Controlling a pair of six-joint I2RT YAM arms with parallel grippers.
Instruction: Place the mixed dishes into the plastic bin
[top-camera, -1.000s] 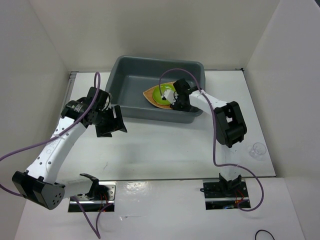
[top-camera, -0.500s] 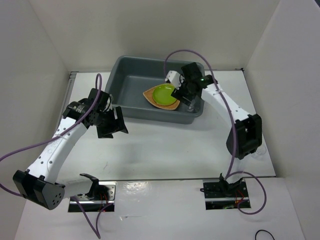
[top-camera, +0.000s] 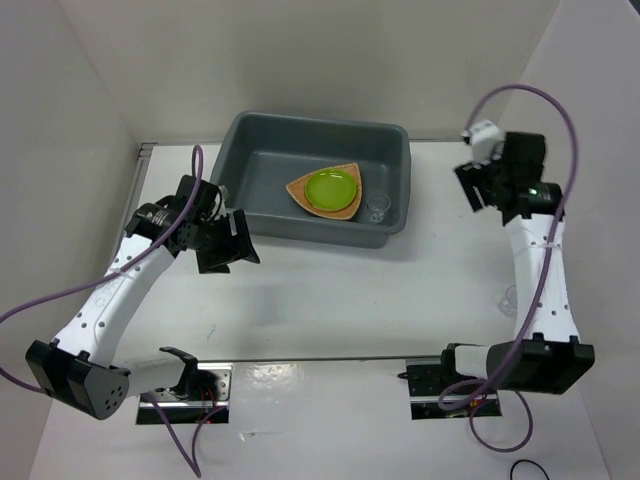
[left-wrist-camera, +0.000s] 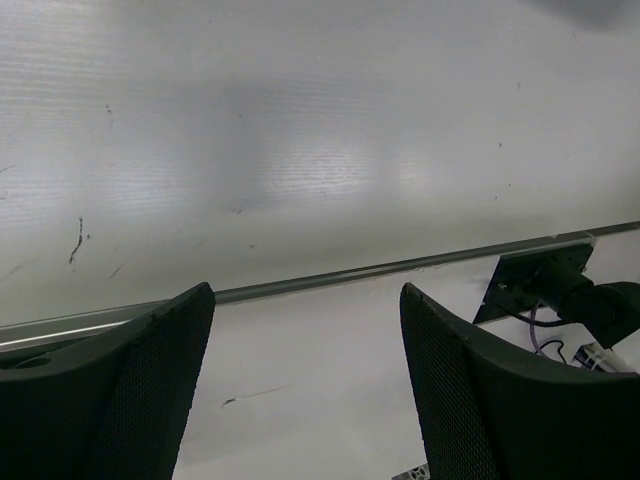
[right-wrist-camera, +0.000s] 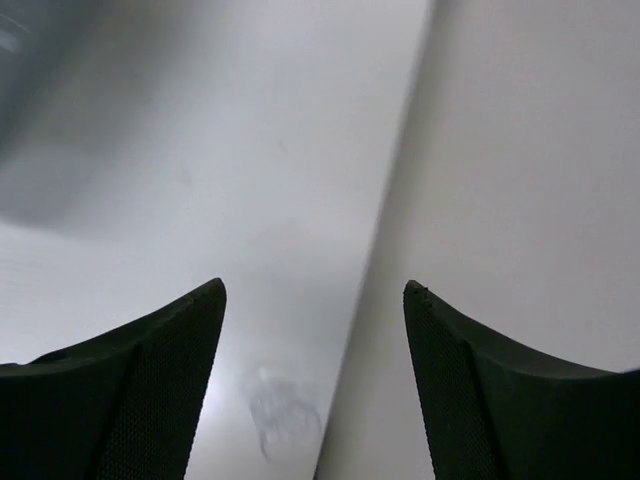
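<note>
The lime-green plate (top-camera: 331, 188) rests on the tan woven plate (top-camera: 300, 190) inside the plastic bin (top-camera: 262, 138), with one clear cup (top-camera: 377, 210) beside them, well to the left of the right gripper (top-camera: 487, 183). A second clear cup (right-wrist-camera: 285, 420) stands on the table (top-camera: 340, 290) below that gripper. Right jaws: spread wide, empty. Left gripper (left-wrist-camera: 305, 380): wide open, empty, just outside the bin's near-left corner.
</note>
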